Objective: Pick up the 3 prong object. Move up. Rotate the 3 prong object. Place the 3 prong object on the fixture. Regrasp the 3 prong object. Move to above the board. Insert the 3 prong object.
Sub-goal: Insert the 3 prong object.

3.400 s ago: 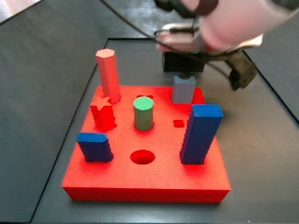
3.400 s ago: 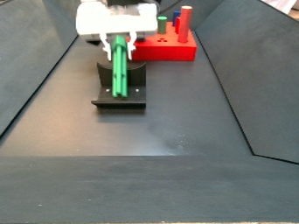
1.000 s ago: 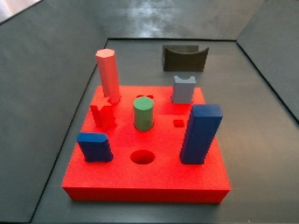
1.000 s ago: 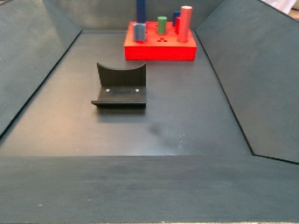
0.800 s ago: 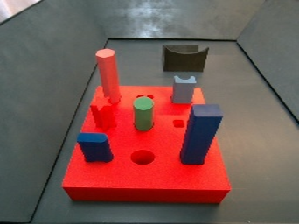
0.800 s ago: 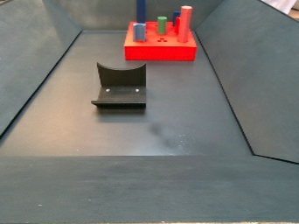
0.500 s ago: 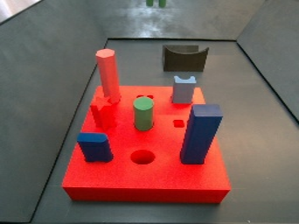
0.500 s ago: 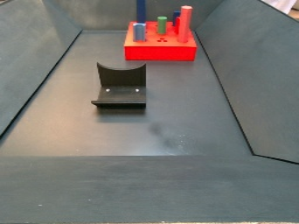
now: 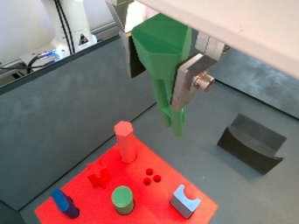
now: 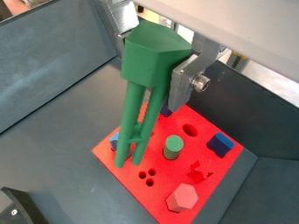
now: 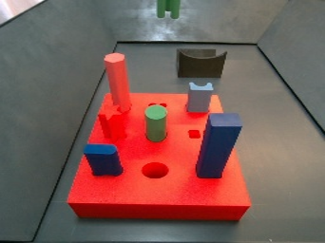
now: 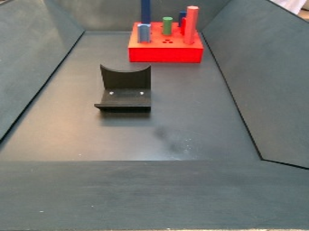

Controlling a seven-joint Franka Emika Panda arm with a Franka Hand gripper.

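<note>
In both wrist views my gripper [image 9: 162,74] [image 10: 152,70] is shut on the thick head of the green 3 prong object [image 9: 163,61] [image 10: 146,87]. Its prongs point down toward the red board [image 9: 140,194] [image 10: 201,185] far below. Their tips hang over the board near a cluster of three small round holes [image 9: 149,178] [image 10: 149,178]. In a side view only the green prong tips [image 11: 168,9] show at the top edge, above the board [image 11: 159,195]. The fixture [image 11: 200,63] [image 12: 125,88] stands bare on the floor.
Pegs standing on the board: a tall red hexagonal one [image 11: 117,81], a green cylinder [image 11: 155,123], a tall blue block [image 11: 219,145], a short blue block [image 11: 103,158], a light blue notched peg [image 11: 200,96]. A round hole [image 11: 155,171] is open. Sloped dark walls ring the floor.
The gripper has left the fixture with the green object. Over the last second the prong tips have come down into the top of a side view.
</note>
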